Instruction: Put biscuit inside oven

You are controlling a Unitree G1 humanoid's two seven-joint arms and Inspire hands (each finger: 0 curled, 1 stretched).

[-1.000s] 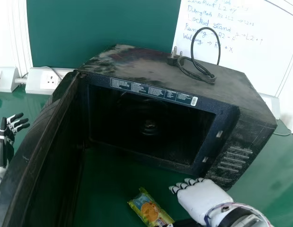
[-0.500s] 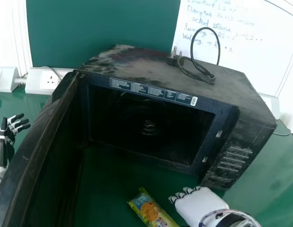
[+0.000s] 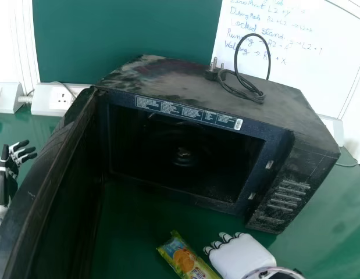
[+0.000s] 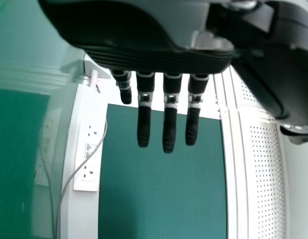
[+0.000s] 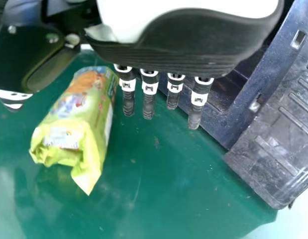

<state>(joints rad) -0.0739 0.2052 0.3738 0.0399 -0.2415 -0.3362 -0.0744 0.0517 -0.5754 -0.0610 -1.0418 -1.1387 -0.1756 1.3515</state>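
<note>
Handwriting in marker fills the whiteboard (image 3: 310, 75) at one o'clock; a printed label strip (image 3: 188, 111) runs above the open oven's (image 3: 162, 70) mouth. The biscuit packet (image 3: 184, 257), bearing print and a biscuit picture, lies on the table at six o'clock. Right hand (image 3: 243, 256), at five o'clock beside it, is open, fingers straight, gripping nothing. Left hand (image 3: 11, 168), at nine o'clock, is open and empty.

My left hand (image 3: 13, 167): fingers (image 4: 169, 129) straight, before green board (image 4: 163, 194). White socket box (image 4: 86, 181) beside board, grey cable (image 4: 68, 181) across it. Perforated panel (image 4: 265, 174) opposite.
</note>
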